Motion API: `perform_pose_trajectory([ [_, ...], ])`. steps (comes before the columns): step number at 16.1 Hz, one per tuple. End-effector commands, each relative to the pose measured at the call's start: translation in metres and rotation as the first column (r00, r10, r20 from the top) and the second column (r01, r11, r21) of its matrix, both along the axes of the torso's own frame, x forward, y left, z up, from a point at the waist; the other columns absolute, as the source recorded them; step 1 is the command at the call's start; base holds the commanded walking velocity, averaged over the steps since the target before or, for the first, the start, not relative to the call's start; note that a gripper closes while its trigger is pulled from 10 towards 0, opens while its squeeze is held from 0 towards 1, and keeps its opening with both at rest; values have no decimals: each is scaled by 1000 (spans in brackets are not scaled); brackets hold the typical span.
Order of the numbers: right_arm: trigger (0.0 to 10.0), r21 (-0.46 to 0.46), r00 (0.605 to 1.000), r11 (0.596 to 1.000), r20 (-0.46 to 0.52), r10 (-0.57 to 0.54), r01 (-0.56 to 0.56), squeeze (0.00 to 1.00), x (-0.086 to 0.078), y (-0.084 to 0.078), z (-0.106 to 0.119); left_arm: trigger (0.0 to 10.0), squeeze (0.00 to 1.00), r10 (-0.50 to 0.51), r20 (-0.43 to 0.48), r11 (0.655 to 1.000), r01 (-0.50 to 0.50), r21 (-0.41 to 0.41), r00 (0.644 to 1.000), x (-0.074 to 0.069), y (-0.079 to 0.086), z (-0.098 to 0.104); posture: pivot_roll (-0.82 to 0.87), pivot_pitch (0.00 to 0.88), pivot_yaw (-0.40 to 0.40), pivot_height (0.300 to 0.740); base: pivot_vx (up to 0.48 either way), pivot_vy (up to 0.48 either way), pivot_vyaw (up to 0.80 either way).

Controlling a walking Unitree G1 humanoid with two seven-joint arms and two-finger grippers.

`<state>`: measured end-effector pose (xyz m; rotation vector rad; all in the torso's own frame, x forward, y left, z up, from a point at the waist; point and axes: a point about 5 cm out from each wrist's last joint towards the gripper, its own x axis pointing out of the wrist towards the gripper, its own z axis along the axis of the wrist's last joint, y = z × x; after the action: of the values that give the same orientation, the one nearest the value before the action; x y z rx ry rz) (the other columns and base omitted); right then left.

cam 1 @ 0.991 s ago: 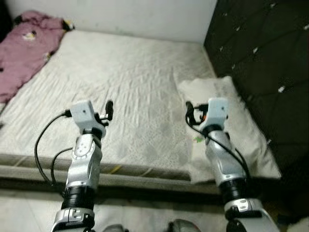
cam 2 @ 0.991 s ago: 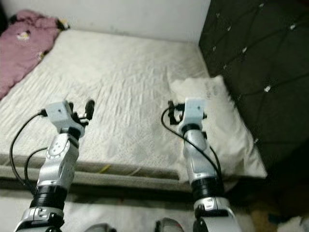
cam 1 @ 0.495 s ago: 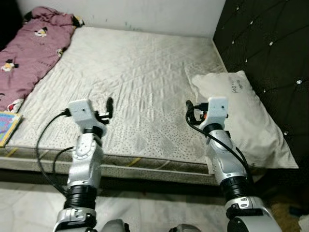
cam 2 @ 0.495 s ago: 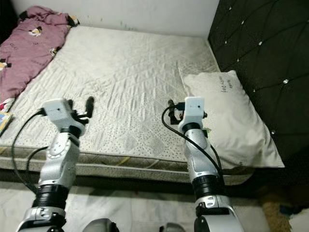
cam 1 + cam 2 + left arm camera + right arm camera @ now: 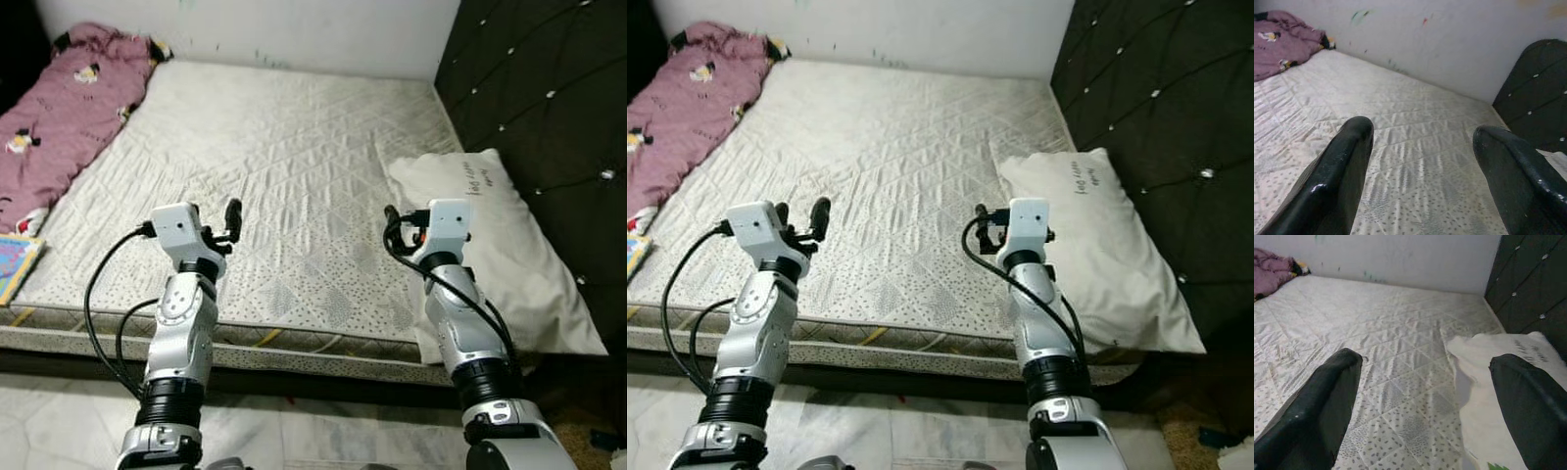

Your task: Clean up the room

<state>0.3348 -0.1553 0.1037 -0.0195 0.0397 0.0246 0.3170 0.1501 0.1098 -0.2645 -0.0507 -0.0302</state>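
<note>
Ahead, bare mattress [image 5: 294, 166], pillow [image 5: 509, 245] right, pink blanket [image 5: 59, 108] left.

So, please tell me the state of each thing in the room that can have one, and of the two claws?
Left claw: open, empty, raised over the near part of the mattress.
Right claw: open, empty, raised beside the pillow.
Pillow: lying flat at the headboard side, corner hanging over the near edge.
Pink blanket: crumpled, unfolded, on the far left.
Mattress: bare.
</note>
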Motion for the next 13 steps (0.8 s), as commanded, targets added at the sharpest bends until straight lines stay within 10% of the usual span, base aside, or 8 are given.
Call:
perform_pose_trajectory([
  [1,10000,1,1000,1000,5,-4,4,0,2,0,3,10000,0,-8,19,1000,8,4,1000,2,-1,5,17,0,-29,740,412,0,0],
  [13,10000,5,1000,1000,-3,-14,14,0,3,-2,1,10000,0,-6,-22,1000,6,-13,1000,2,-4,-1,19,0,-27,740,189,0,0],
])
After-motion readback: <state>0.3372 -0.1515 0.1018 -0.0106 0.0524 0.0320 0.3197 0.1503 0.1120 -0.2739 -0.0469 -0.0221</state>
